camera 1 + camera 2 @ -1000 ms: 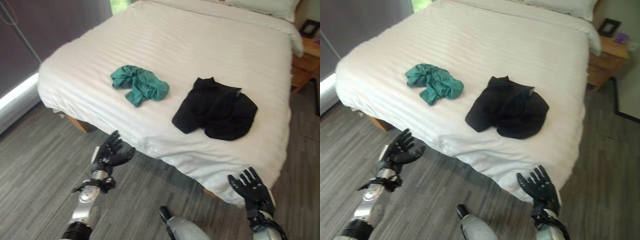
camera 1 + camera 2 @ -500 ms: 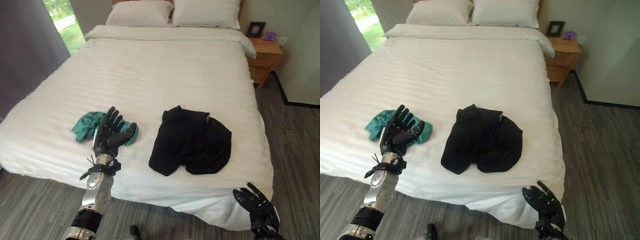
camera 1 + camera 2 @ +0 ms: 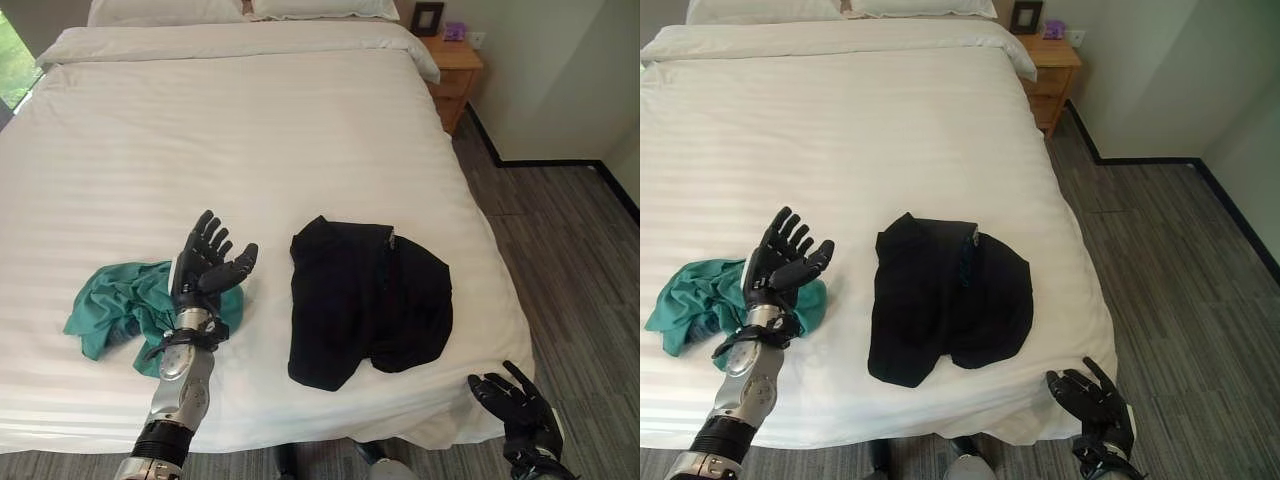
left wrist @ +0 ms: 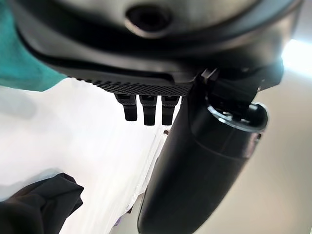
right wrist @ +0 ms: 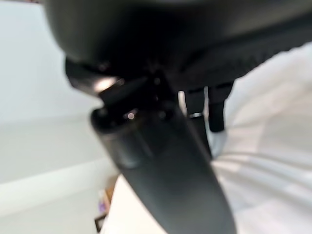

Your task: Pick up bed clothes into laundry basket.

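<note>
Both hands are showing spread, straight fingers and are gripping nothing. Robot's left hand [image 3: 208, 268] is hovering palm-up above the bed [image 3: 250, 130], its arm rising from the 7 o'clock edge of the head view; its fingers are fanning out toward 12 o'clock with the thumb sticking out toward 2 o'clock. It is not touching the cloth beneath it. Its right hand [image 3: 518, 408] is hovering at the mattress corner at 5 o'clock, fingers splayed over the white sheet and touching nothing.

Two garments are lying on the white striped sheet. One crumpled teal garment [image 3: 115, 310] is sitting at 8 o'clock, just beside and partly behind the left wrist. One black garment [image 3: 365, 300] is lying spread near the middle, at 3 o'clock from the left hand and apart from it. Two pillows [image 3: 770, 9] are resting at the head of the bed at 12 o'clock. One wooden nightstand [image 3: 456, 62] is standing at 1 o'clock, carrying one dark picture frame [image 3: 428, 17].
</note>
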Available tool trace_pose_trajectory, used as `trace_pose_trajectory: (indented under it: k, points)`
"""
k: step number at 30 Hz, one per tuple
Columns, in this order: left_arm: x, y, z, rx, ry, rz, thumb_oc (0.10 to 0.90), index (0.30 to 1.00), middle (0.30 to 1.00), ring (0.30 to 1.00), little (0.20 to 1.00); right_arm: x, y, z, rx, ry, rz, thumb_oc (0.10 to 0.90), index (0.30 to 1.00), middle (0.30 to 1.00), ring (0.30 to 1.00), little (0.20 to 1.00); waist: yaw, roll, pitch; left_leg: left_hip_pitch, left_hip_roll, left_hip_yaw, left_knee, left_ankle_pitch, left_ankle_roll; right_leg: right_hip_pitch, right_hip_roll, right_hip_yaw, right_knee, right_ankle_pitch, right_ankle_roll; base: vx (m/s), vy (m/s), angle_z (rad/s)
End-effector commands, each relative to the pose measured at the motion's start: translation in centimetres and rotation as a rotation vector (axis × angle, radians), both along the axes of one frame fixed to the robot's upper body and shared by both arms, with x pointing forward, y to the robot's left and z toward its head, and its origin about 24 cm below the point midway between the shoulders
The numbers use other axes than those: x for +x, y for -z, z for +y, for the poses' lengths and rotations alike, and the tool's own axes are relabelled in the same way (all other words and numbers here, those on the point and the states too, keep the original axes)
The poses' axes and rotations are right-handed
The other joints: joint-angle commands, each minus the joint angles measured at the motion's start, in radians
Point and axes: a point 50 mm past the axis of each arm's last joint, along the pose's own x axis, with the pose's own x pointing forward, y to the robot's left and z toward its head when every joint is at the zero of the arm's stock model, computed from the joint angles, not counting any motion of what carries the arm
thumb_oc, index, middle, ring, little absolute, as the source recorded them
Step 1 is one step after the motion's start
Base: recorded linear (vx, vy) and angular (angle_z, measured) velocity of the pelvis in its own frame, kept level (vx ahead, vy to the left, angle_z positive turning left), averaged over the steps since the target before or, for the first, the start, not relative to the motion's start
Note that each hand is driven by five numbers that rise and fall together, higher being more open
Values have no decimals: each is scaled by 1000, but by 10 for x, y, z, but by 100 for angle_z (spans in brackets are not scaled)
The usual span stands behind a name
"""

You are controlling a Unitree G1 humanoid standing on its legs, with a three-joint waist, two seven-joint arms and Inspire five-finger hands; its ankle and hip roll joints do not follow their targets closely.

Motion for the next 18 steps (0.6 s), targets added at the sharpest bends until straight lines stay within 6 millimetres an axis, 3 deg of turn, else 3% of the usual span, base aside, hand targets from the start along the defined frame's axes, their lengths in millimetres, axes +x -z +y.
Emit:
trace_pose_trajectory:
  k: [1, 7, 8, 9, 11, 13, 14, 15, 18]
  points:
    - [0, -76, 18, 251, -12, -297, 800, 900, 900, 900, 900, 72, -80, -20, -185, -35, -419, 800, 900, 900, 900, 900, 76, -6, -95, 106, -2, 33, 8, -124, -38, -11, -4, -57, 61, 3, 56, -8, 40, -24]
    - [-14, -89, 36, 464, -26, -276, 800, 900, 900, 900, 900, 83, -104, -31, -253, -68, -469, 800, 900, 900, 900, 900, 110, -7, -100, 114, -11, 18, 8, -124, -38, 18, -9, -99, -7, 15, 45, 0, -7, -3]
    - [-26, -99, 62, 668, -117, -226, 800, 900, 900, 900, 900, 82, -125, -46, -351, -71, -492, 800, 900, 900, 900, 900, 121, -6, -107, 120, -12, 8, 8, -127, -39, 44, -10, -114, -24, -2, 35, 28, -11, 18]
    - [-27, -99, 63, 670, -121, -225, 800, 900, 900, 900, 900, 83, -125, -45, -350, -73, -492, 800, 900, 900, 900, 900, 118, -6, -106, 121, -12, 6, 8, -127, -39, 45, -10, -116, -24, -3, 35, 32, -16, 16]
    - [-37, -107, 81, 775, -221, -206, 800, 900, 900, 900, 900, 85, -144, -52, -418, -70, -530, 800, 900, 900, 900, 900, 122, -9, -109, 131, -15, 0, 8, -137, -39, 65, -16, -132, -36, -17, 33, 27, -17, 16]
    - [-48, -109, 94, 769, -280, -208, 800, 900, 900, 900, 900, 83, -170, -60, -535, -74, -574, 800, 900, 900, 900, 900, 123, -11, -116, 130, -13, -2, 8, -133, -43, 70, -11, -133, -45, -12, 30, 19, -25, 15]
    - [-48, -109, 94, 768, -280, -207, 800, 900, 900, 900, 900, 83, -170, -59, -535, -75, -574, 800, 900, 900, 900, 900, 122, -10, -116, 131, -13, -2, 8, -133, -43, 71, -11, -133, -46, -12, 29, 40, 1, 17]
    - [-52, -109, 99, 762, -308, -200, 800, 900, 900, 900, 900, 85, -198, -63, -611, -69, -651, 800, 900, 900, 900, 900, 121, -13, -118, 139, -12, -4, 8, -135, -42, 82, -11, -134, -48, -18, 28, 23, -4, 24]
    - [-57, -110, 107, 769, -347, -183, 800, 900, 900, 900, 900, 81, -233, -67, -730, -65, -723, 800, 900, 900, 900, 900, 118, -20, -120, 139, -8, -1, 8, -135, -45, 84, -7, -130, -50, -18, 27, 11, -2, 11]
